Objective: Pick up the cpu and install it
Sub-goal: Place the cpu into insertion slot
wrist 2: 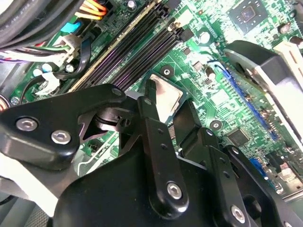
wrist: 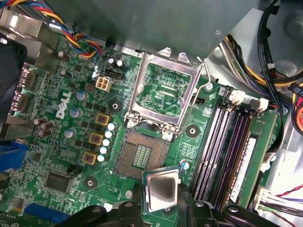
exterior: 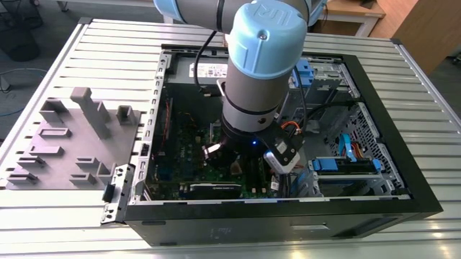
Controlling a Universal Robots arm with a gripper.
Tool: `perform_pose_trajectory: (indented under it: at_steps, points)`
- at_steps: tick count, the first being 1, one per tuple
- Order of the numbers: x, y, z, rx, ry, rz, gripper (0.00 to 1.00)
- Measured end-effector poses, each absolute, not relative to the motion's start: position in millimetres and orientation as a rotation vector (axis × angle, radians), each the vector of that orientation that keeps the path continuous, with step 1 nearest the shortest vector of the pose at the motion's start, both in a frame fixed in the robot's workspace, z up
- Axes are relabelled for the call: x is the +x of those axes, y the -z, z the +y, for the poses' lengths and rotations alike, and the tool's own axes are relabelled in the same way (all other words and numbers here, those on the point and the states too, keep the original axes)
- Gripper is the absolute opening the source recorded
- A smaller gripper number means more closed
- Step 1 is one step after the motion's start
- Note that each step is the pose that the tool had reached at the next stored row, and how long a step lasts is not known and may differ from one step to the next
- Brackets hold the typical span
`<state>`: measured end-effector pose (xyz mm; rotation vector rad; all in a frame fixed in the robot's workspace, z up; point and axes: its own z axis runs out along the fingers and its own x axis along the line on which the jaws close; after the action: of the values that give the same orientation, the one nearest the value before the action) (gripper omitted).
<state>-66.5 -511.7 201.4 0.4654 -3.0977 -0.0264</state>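
The cpu (wrist: pixel 162 189), a small square chip with a dull silver top, is pinched between my gripper's (wrist: pixel 163 202) black fingers (wrist 2: pixel 152 113). In the second wrist view the cpu (wrist 2: pixel 166 97) hangs tilted just above the green motherboard (wrist 2: pixel 199 61). The open socket (wrist: pixel 142 153), with its grid of contacts, lies right beside the chip, which overlaps one corner of it. The silver socket frame (wrist: pixel 163 94) is flipped up on the socket's far side. In the exterior view my arm (exterior: pixel 252 81) reaches down into the open computer case (exterior: pixel 403 162).
Black memory slots (wrist: pixel 227 146) run along one side of the socket, and bundled cables (wrist: pixel 279 56) lie beyond them. A black card (wrist 2: pixel 265 71) stands on the board. A grey plastic fixture (exterior: pixel 72 135) sits on the slatted table at the exterior view's left.
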Motion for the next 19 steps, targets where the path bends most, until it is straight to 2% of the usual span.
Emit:
perform_pose_trajectory:
  at_steps: [19]
  points:
    - [-59.1, -197.0, -509.5, 0.498, 0.029, -3.082, 0.42]
